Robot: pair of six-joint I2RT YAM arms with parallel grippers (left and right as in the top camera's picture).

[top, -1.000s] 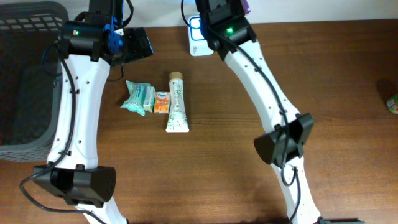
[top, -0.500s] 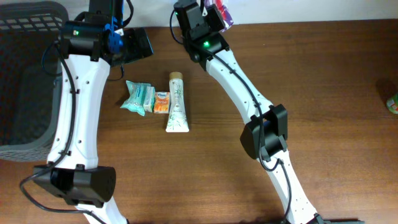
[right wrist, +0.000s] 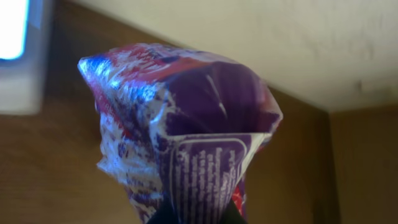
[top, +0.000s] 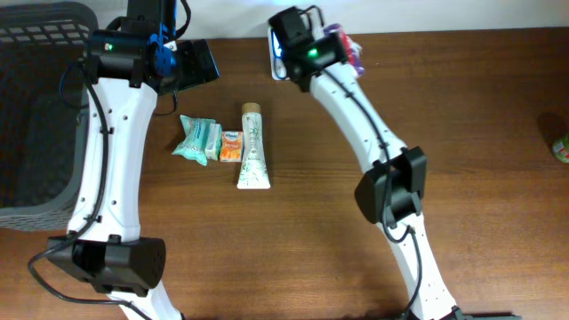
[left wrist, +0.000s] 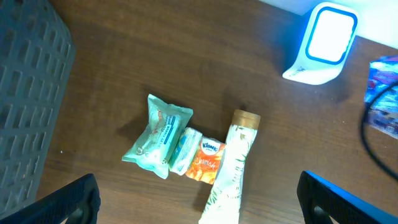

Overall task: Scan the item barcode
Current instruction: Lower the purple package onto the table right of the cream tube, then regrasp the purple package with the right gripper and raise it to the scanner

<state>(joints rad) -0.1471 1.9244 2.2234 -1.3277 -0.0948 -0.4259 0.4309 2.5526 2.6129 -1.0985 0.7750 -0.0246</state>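
Step in hand: presenting the item. My right tool is clamped on the purple packet, held just beside the scanner. My left tool stands wide open, holding nothing. After the regrip, I judge, the barcode must turn toward the scanner's lit face.

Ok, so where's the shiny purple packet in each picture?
Overhead: the purple packet sits near the top, a bit right of middle.
Left wrist: at the right edge, partly cut off.
Right wrist: it fills the middle, close up.
Shared landmark: the glowing white scanner, left of the packet in every view.
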